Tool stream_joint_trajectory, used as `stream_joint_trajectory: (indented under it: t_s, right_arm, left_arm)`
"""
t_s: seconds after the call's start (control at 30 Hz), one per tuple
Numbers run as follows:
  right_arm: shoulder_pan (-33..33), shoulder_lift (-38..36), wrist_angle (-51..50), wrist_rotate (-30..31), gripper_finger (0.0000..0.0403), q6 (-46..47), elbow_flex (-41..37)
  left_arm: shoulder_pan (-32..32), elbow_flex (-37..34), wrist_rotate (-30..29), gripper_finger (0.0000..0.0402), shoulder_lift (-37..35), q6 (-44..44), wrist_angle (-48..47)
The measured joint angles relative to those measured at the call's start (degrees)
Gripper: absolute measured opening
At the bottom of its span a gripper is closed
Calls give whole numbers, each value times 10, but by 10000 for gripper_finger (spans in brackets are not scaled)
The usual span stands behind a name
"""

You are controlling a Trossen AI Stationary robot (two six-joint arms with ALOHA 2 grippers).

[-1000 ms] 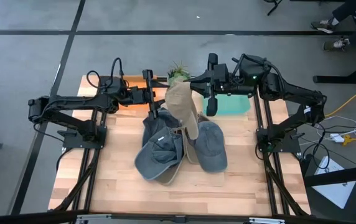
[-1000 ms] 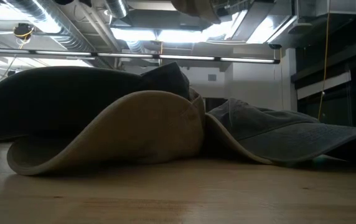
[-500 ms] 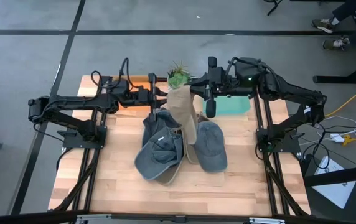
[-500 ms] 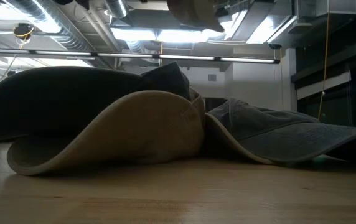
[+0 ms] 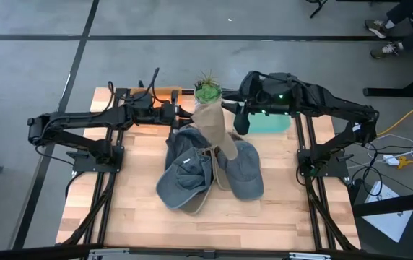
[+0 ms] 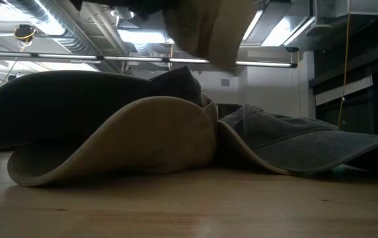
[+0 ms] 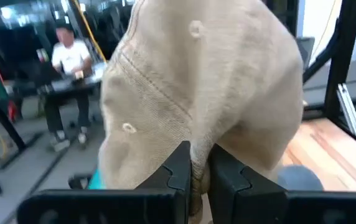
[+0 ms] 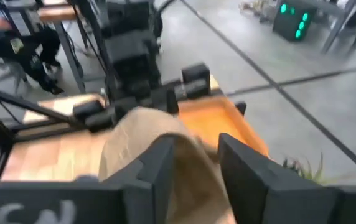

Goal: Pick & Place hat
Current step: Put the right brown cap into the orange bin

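- Left tool (image 7: 196, 171) is pinching a fold of the tan hat (image 5: 212, 124), its two dark fingers (image 7: 178, 168) pressed tight together on the cloth in the left wrist view.
- That tan hat is hanging in the air over the back middle of the counter (image 5: 134, 217), drooping down toward the pile of caps below it.
- Right tool (image 8: 193, 165) is sitting at the other side of the same tan hat, with its fingers (image 8: 156, 171) standing apart and the cloth lying between them; no squeeze is showing in the right wrist view.
- Down on the counter, a blue-grey cap (image 5: 185, 177) is lying at the front of the pile, a second grey cap (image 5: 244, 170) is resting beside it to the right, and another tan cap (image 6: 123, 142) is showing between them in the low view.
- Small green plant (image 5: 207, 90) is standing at the back edge, just behind the raised hat.
- Teal patch (image 5: 268, 121) is lying on the counter under the right arm.
- Orange tray (image 8: 209, 121) is showing beyond the hat in the right wrist view.
- Beyond the counter, a person (image 7: 69, 59) is sitting at a desk in the left wrist view.
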Motion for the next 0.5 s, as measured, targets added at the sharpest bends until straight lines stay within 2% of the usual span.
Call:
stream_joint_trajectory:
  t_s: [0.2,0.5]
  right_arm:
    - [0,0,-55,0,182,-3,0]
    - [0,0,-54,-1,189,37,0]
  left_arm:
    - [19,0,38,23,-46,-41,-139]
    - [43,0,115,23,-93,-174,-336]
